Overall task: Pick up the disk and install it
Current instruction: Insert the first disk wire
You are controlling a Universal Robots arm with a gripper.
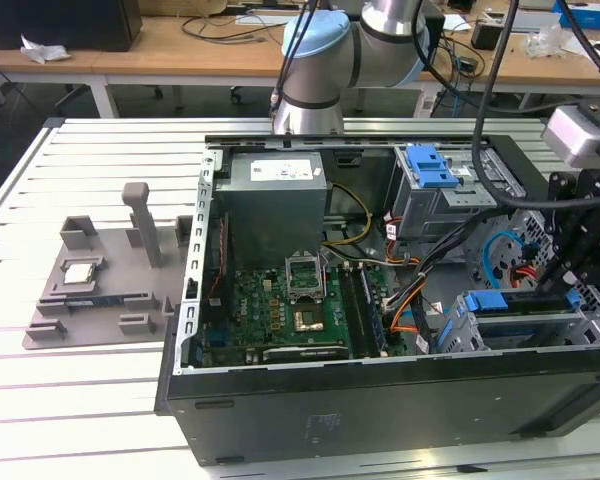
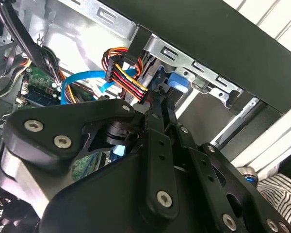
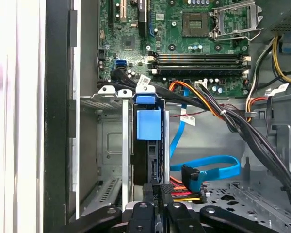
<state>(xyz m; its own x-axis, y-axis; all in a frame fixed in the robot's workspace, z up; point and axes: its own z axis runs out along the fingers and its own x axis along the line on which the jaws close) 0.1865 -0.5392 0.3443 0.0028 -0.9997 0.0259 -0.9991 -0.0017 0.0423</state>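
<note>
Silver-metal disk: the flat rectangular hard drive framed by blue plastic side rails (image 3: 148, 155) is seen edge-on in the first wrist view, stood on its thin side in a slot of the cage.
Grey metal cage: the sheet-metal drive cage (image 3: 109, 102) is set in a corner of the open black computer case (image 1: 380, 400), at the exterior view's right; the slot just beside the disk is left bare.
Black gripper: the two-finger gripper (image 3: 157, 191) is brought to the disk's near end; its fingers are drawn close together and are judged to be empty.
Direction: the disk is met straight ahead of the gripper (image 2: 157, 104), not off to either side.
Long axis: the disk's long axis is laid in line with the fingers' reach and with the slot, the blue tab at its far end being turned towards the green motherboard (image 3: 184, 43).
Exterior view: the disk's blue rail (image 1: 525, 303) is seen lying along the cage top, with the gripper (image 1: 558, 288) right over it.
Cables: a red, yellow and black wire bundle (image 2: 128, 80) and a flat blue data cable (image 3: 213, 165) are routed just beside the fingers.
Progress: the disk is judged unheld and partly seated.
</note>
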